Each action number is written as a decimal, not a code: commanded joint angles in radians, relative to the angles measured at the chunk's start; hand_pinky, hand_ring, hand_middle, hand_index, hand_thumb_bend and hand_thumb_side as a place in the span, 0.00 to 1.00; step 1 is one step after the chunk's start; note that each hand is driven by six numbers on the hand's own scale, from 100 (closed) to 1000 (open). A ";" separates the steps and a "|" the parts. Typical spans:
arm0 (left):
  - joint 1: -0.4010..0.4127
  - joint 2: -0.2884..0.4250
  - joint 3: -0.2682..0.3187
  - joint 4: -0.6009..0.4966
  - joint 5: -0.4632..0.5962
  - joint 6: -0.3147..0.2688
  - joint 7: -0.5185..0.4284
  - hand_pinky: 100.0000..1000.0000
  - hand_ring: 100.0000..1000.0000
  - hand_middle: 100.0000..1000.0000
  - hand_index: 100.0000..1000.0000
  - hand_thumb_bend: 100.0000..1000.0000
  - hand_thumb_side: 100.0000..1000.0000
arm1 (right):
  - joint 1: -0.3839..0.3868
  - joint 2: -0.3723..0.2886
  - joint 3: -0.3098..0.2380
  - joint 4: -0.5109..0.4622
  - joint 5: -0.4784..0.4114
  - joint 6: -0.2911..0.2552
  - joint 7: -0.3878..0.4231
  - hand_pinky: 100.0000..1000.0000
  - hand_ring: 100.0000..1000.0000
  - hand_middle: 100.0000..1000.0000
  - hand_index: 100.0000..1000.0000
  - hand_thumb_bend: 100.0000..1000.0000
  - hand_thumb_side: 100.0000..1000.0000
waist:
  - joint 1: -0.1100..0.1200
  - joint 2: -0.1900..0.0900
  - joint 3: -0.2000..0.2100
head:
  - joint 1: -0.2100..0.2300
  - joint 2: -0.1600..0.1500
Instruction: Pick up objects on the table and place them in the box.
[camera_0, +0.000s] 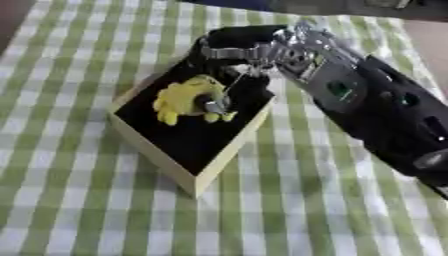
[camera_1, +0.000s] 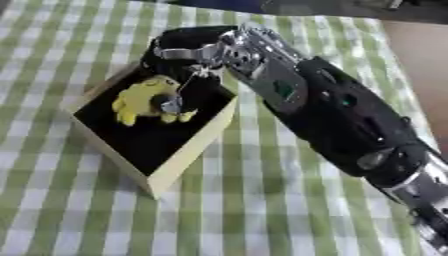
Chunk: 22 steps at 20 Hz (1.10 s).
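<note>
A shallow box with cream walls and a black inside stands askew on the checked cloth. My right hand holds a yellow soft toy over it, toward the far corner. My right arm comes in from the right. Its black hand hangs over the box's far corner, right above the toy, and a dark part of the hand reaches down onto the toy. The hand hides the far rim of the box. My left hand shows in neither view.
A green and white checked cloth covers the table. Bare cloth lies to the left of the box and in front of it. The table's far edge runs along the top of the views, with a brown strip at the right.
</note>
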 joint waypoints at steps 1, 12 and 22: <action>-0.009 0.005 -0.002 -0.019 0.003 0.002 -0.005 0.55 0.63 0.68 0.78 0.29 0.55 | -0.012 0.010 0.009 0.016 0.007 -0.011 0.017 0.51 0.54 0.45 0.46 0.00 0.22 | 0.008 -0.017 0.003 | -0.005 0.002; -0.009 0.000 -0.001 -0.019 0.003 0.007 -0.010 0.55 0.63 0.68 0.78 0.29 0.55 | -0.011 0.044 0.023 0.065 0.145 -0.126 0.029 0.59 0.63 0.55 0.57 0.00 0.30 | 0.008 -0.017 0.004 | -0.006 0.001; -0.007 -0.004 0.001 -0.019 0.002 0.011 -0.009 0.55 0.63 0.68 0.78 0.28 0.55 | -0.023 0.029 -0.009 0.021 0.274 -0.180 0.047 0.74 0.82 0.79 0.88 0.18 0.59 | 0.009 -0.019 0.000 | -0.005 0.002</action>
